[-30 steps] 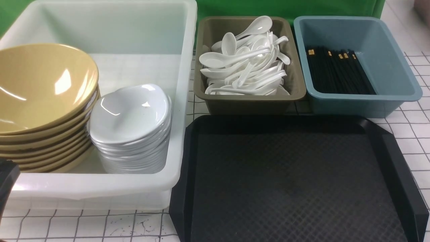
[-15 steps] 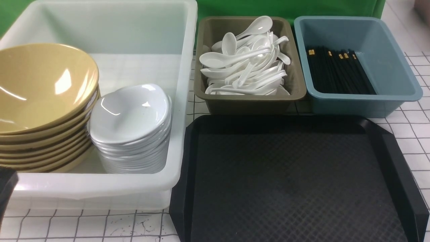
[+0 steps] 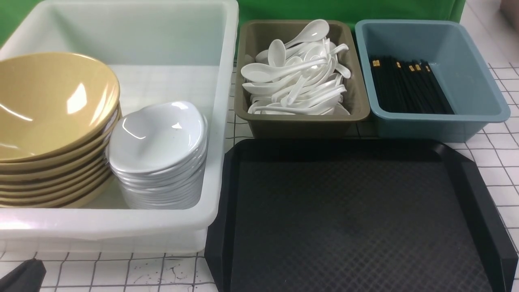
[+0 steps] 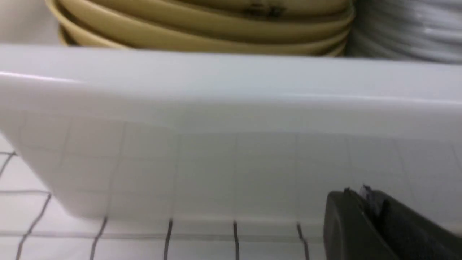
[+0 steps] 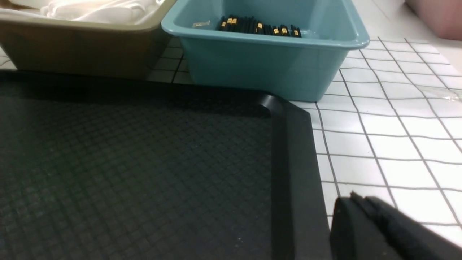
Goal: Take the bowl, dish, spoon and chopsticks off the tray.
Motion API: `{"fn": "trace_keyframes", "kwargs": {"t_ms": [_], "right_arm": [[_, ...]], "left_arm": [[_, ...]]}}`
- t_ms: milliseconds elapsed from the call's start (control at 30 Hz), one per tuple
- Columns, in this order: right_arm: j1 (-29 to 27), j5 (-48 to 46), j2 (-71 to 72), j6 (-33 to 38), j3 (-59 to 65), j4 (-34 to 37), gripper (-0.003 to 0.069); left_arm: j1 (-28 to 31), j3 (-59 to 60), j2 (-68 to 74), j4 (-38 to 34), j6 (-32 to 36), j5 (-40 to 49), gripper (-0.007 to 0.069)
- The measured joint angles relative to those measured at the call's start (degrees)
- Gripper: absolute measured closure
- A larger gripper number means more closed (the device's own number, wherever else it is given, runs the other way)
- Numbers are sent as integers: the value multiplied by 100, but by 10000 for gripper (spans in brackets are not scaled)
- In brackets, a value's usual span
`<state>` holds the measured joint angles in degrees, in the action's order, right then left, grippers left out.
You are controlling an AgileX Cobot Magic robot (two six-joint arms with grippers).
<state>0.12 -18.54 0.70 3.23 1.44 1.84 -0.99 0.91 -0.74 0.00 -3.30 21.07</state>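
Note:
The black tray (image 3: 357, 219) lies at the front right with nothing on its textured floor (image 5: 144, 162). Yellow bowls (image 3: 48, 105) sit stacked in the white tub (image 3: 227, 81), with a stack of white dishes (image 3: 156, 136) beside them. White spoons (image 3: 296, 73) fill the olive bin (image 3: 300, 123). Black chopsticks (image 3: 409, 85) lie in the blue bin (image 3: 466, 69). My left gripper (image 3: 24, 275) is shut and holds nothing, low in front of the tub's near wall (image 4: 231, 108). My right gripper (image 5: 355, 198) is shut and holds nothing, just off the tray's right rim.
The tub, the olive bin (image 5: 83, 47) and the blue bin (image 5: 252, 65) stand close together behind and left of the tray. The table is white with a black grid. A green backdrop closes the far side.
In the front view my left gripper has sunk from the left edge to the bottom left corner. Nothing else has moved.

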Motion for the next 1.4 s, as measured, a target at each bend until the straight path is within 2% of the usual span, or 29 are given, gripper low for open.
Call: {"fn": "trace_keyframes", "kwargs": {"t_ms": [1400], "right_arm": [[0, 0, 0, 0, 0, 0, 604]], "left_arm": [[0, 44, 0, -108, -4, -227, 636]]}}
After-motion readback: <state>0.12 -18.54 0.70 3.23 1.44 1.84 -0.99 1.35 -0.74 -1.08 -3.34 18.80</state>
